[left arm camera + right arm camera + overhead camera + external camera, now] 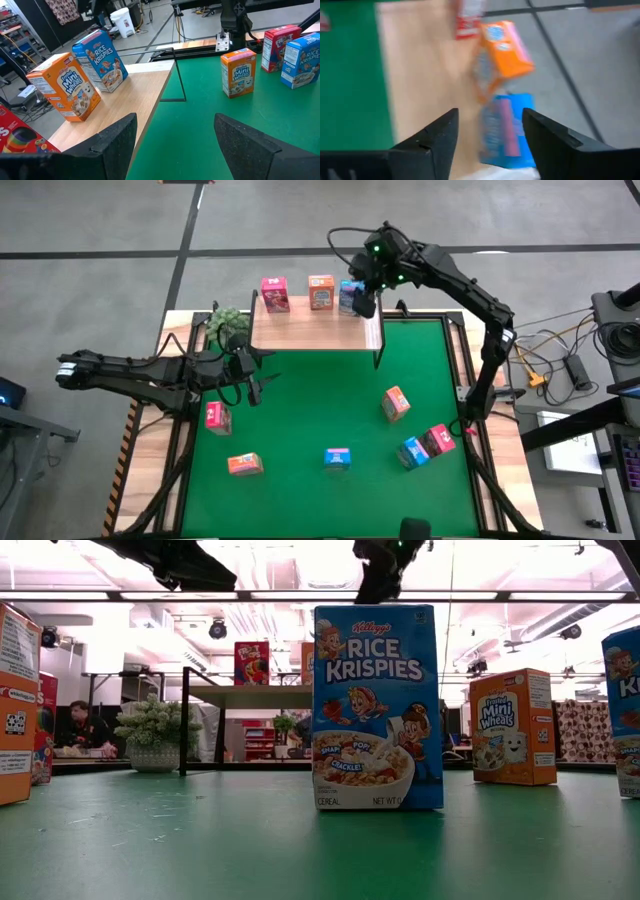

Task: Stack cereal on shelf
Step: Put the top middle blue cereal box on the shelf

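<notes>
Covering most of the table, the green mat carried six loose cereal boxes, with clear mat mid-table. Left gripper hovered jaws wide apart near the plant. The shelf at the far edge held pink, orange and blue boxes; right gripper sat above the blue one, jaws apart, gripping nothing.
</notes>
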You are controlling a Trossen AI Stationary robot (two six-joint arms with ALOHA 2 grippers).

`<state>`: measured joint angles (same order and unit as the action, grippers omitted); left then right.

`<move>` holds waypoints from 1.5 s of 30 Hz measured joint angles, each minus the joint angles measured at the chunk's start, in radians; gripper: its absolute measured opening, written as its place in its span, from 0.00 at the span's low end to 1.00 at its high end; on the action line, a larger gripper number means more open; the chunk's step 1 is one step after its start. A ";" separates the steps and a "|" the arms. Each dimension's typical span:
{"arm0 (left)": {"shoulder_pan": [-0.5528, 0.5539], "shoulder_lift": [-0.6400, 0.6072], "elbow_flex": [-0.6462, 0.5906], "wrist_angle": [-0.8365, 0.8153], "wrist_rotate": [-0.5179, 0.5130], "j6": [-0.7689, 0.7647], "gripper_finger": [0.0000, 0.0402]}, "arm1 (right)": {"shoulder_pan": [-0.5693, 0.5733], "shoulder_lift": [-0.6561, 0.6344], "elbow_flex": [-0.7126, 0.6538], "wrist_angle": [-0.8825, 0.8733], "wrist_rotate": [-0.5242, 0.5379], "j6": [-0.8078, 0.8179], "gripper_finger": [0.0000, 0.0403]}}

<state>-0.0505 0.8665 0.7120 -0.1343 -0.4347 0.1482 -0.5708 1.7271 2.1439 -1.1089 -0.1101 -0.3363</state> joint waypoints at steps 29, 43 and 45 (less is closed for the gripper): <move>0.000 0.000 -0.002 0.000 0.002 0.000 0.62 | 0.124 0.005 -0.468 0.264 0.498 -0.050 0.03; 0.000 0.000 -0.002 0.000 0.001 0.000 0.62 | 0.109 0.005 -0.469 0.303 0.401 -0.003 0.03; 0.000 0.000 -0.002 0.000 0.001 0.000 0.62 | 0.108 0.005 -0.472 0.342 0.396 -0.005 0.03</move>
<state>-0.0509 0.8665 0.7101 -0.1345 -0.4335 0.1482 -0.4625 1.7325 1.6718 -0.7674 0.2859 -0.3410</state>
